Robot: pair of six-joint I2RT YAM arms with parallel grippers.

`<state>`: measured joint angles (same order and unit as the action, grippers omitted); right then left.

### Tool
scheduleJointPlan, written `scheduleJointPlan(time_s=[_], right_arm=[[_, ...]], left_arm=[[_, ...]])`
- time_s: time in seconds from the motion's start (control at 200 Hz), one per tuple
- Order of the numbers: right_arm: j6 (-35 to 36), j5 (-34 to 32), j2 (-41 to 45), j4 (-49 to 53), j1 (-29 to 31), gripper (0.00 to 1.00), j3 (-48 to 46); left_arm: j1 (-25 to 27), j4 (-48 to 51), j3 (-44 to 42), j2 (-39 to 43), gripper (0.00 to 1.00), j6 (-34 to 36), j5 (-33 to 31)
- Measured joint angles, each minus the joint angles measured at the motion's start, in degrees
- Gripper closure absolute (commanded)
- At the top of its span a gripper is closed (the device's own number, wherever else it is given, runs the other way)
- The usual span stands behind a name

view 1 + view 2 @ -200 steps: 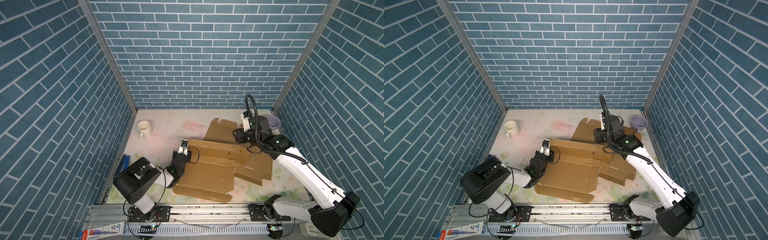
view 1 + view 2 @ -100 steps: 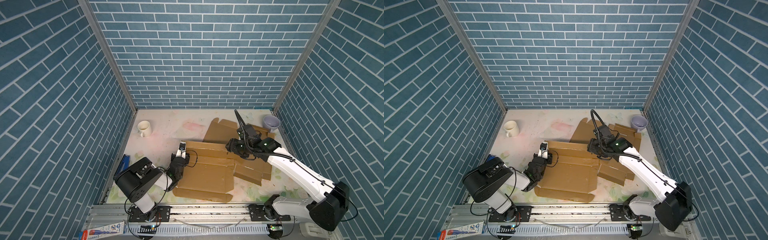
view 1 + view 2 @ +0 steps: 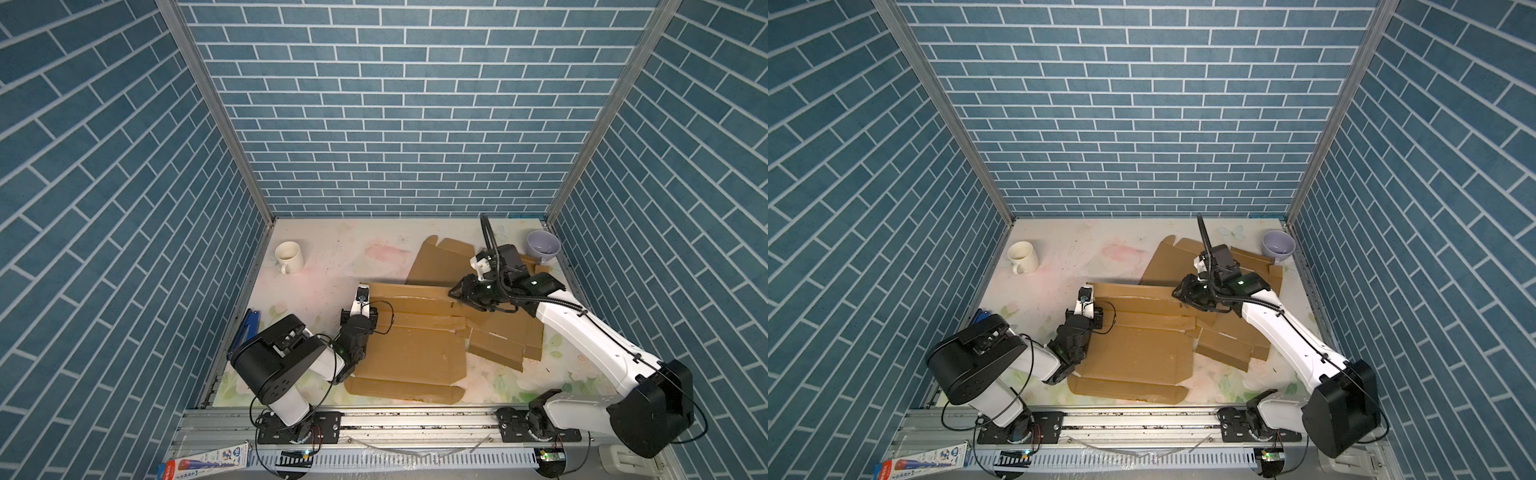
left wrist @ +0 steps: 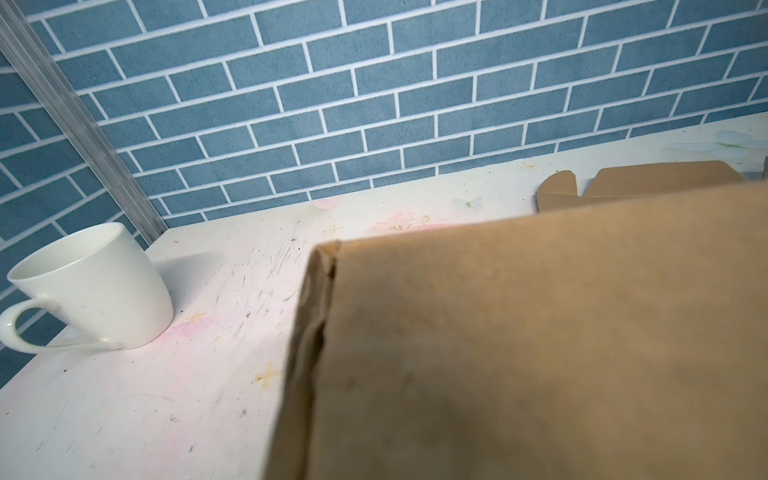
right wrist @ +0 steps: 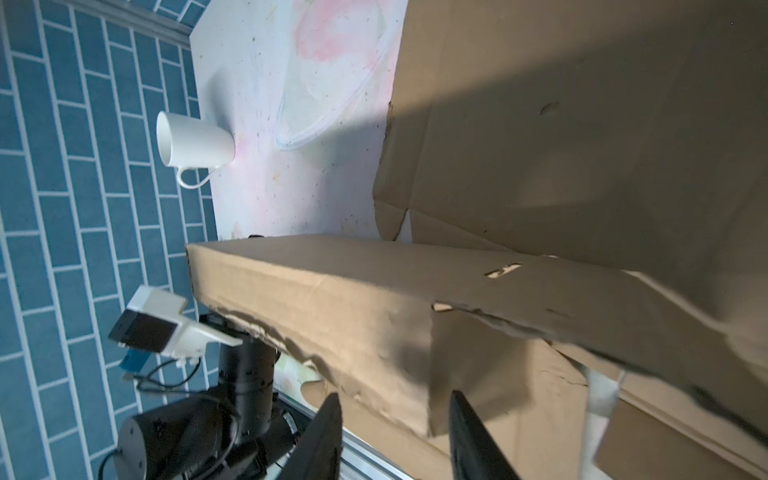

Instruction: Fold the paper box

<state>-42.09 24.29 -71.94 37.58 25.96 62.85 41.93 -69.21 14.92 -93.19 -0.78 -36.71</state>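
Note:
The paper box lies mostly flat on the table as brown cardboard, with a long flap raised along its far side. My left gripper sits at the box's left edge, shut on the cardboard. Its fingers are hidden behind the cardboard that fills the left wrist view. My right gripper is at the right end of the raised flap. It is open, and the flap's corner sits between its fingers without being pinched.
A white mug stands at the back left. A lilac bowl sits in the back right corner. A blue object lies along the left wall. Further cardboard panels spread under the right arm.
My right gripper came down from the back of the box to the right end of the raised flap, and its jaws have narrowed somewhat. The left arm has hardly moved.

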Motion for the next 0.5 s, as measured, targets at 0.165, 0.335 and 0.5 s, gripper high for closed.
scheduleJointPlan(time_s=[0.165, 0.335, 0.5], right_arm=[[10.25, -0.74, 3.02, 2.8, -15.74, 0.69, 3.3], [16.9, -4.11, -2.01, -5.81, -21.11, 0.76, 0.59], [21.66, -1.9, -11.82, -17.66, -20.24, 0.76, -6.08]], left_arm=[[0.07, 2.12, 0.52, 0.24, 1.0, -0.76, -0.59], [0.07, 6.69, 2.84, 0.66, 1.0, -2.12, -1.22], [0.07, 11.26, 4.2, 2.14, 1.0, -3.08, -1.36]])
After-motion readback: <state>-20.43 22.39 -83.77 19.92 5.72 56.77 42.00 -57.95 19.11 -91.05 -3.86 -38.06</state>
